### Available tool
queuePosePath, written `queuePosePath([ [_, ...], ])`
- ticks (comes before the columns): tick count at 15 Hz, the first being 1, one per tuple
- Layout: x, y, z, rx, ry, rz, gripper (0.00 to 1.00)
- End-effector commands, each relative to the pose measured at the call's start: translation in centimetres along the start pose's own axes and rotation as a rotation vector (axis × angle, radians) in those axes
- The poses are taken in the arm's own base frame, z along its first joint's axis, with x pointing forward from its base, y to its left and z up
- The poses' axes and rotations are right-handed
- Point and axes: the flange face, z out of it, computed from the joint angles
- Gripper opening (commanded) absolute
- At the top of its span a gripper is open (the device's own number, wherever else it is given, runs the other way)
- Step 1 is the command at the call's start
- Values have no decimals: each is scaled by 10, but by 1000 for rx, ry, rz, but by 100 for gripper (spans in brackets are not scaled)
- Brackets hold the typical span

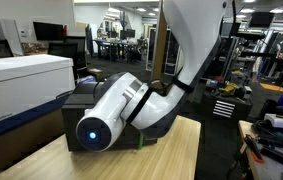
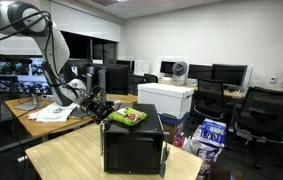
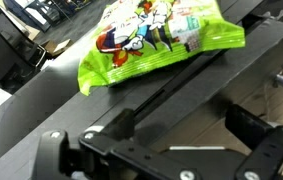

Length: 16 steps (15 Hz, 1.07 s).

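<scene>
While claw hangs wide open, empty, near bag on box, we fear low approach shoving slick bag off box, or claw striking box top.

Your glossy white robot arm was built of rounded, tubular links, with dark grey bands where one link met the next. One fat link ended in a white cap carrying a round blue-lit ring set in a dark disc. Your matte black metal claw had angular, linked fingers, with small round pivot pins at the hinges.
</scene>
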Motion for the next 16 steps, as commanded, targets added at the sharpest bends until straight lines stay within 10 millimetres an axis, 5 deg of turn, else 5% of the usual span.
queuePosePath([
  [1,-8,-1,16,-49,36,32,100],
  [10,-16,2,28,-54,53,103,100],
  [16,-27,8,-29,-81,213,102,100],
])
